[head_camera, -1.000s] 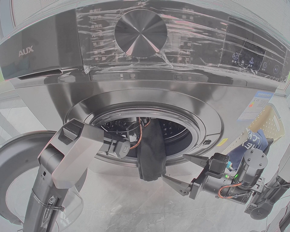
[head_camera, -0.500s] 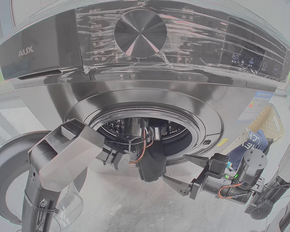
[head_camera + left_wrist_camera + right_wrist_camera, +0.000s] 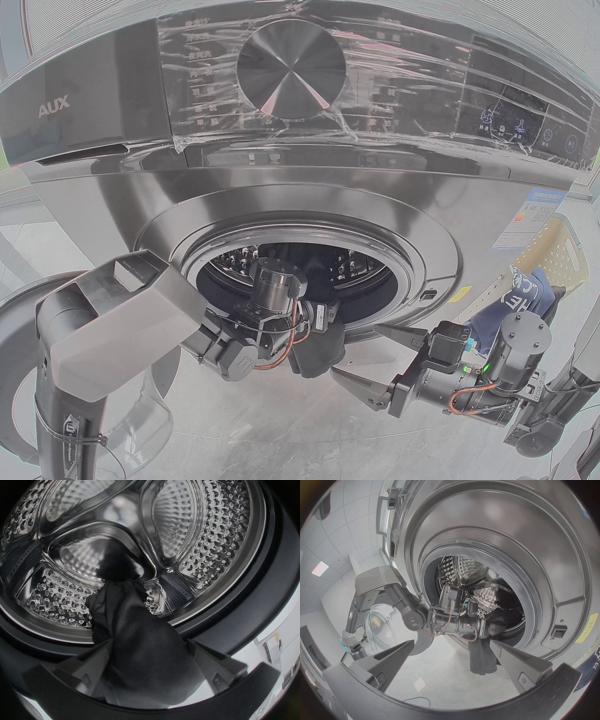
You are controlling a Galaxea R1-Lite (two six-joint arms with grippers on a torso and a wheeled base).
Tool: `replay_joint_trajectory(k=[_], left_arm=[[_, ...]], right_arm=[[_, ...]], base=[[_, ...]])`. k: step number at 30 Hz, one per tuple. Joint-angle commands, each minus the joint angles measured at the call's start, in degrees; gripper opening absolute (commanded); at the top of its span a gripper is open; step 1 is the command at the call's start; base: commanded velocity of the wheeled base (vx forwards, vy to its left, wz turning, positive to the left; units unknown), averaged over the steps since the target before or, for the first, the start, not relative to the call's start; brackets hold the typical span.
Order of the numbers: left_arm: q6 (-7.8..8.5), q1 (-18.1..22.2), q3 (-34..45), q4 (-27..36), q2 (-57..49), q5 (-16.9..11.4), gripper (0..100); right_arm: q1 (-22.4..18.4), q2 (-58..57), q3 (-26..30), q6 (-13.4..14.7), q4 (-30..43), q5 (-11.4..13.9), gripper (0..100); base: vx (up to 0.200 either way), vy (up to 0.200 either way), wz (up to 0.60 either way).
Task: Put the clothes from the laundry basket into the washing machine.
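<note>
Black garment [image 3: 319,353]: draped over the washing machine's [image 3: 375,206] door lip, part in the drum, part hanging outside.
Left pincer [image 3: 148,642]: right at that lip, spread wide, cloth bunched between its fingers.
Right pincer [image 3: 353,350]: spread, just outside the lip, low and to the right.

The washing machine [image 3: 375,206] is dark metallic grey. Its drum [image 3: 193,542] is shiny silver with a regular pattern of small dimples and holes, and the seal [image 3: 250,605] is black. The garment [image 3: 147,655] is plain black. The laundry basket [image 3: 559,250] is cream with rows of slots, and the cloth [image 3: 522,300] in it is navy with white lettering. The floor [image 3: 262,425] is pale grey, faintly marbled.
</note>
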Motion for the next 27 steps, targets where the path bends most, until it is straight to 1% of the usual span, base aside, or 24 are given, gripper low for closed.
replay_joint_trajectory(k=[1, 5, 8, 11, 12, 13, 14, 16, 17, 18, 19, 21, 27], left_arm=[[-0.10, 0.16, -1.56, -0.23, 2.55, -0.17, 0], [-0.19, 0.16, -2.79, -1.99, 4.13, -0.17, 0], [-0.63, 0.87, -6.39, -3.04, 5.80, -0.08, 0], [-1.07, 2.01, -12.10, -3.92, 7.21, 0.71, 0], [-1.07, 2.01, -12.10, -3.92, 7.21, 0.71, 0], [-1.95, 2.89, -16.24, -4.36, 8.00, 1.33, 0], [-2.48, 3.50, -18.43, -4.62, 8.53, 1.77, 0], [-3.09, 4.47, -22.39, -6.65, 9.93, 2.82, 0], [-3.09, 4.47, -22.39, -6.65, 9.93, 2.82, 0], [-3.09, 5.35, -26.52, -9.37, 11.87, 4.05, 0], [-3.09, 5.61, -27.66, -9.90, 12.39, 4.40, 0], [-3.09, 5.96, -29.07, -10.42, 12.92, 4.75, 0], [-3.00, 6.05, -29.07, -10.95, 12.83, 4.75, 0]], right_arm=[[0.09, 0.10, -0.06, 0.06, -0.01, 0.02, 100], [0.00, 0.10, -0.06, 0.06, -0.01, 0.02, 100], [0.00, 0.10, -0.15, 0.06, -0.01, 0.02, 100], [0.00, 0.18, -0.15, 0.06, -0.01, 0.02, 100], [0.00, 0.18, -0.15, 0.06, -0.01, 0.02, 100], [0.00, 0.18, -0.15, 0.06, -0.01, 0.11, 100], [0.00, 0.27, -0.15, 0.06, -0.01, 0.11, 100], [0.00, 0.27, -0.15, 0.06, -0.01, 0.11, 100], [0.00, 0.27, -0.15, 0.06, -0.01, 0.11, 100], [0.00, 0.53, -0.15, 0.06, -0.01, 0.02, 100], [0.00, 0.80, -0.15, 0.06, -0.01, 0.02, 100], [0.09, 0.97, -0.15, 0.15, -0.10, 0.02, 100], [0.00, 0.97, -0.15, 0.15, -0.10, 0.02, 100]], base=[[0.000, 0.000, 0.00], [0.000, 0.000, 0.00], [0.000, 0.000, 0.00], [0.000, 0.000, 0.00], [0.000, 0.000, 0.00], [0.000, 0.000, 0.00], [0.000, 0.000, 0.00], [0.000, 0.000, 0.00], [0.000, 0.000, 0.00], [0.000, 0.000, 0.00], [0.000, 0.000, 0.00], [0.000, 0.000, 0.00], [0.000, 0.000, 0.00]])
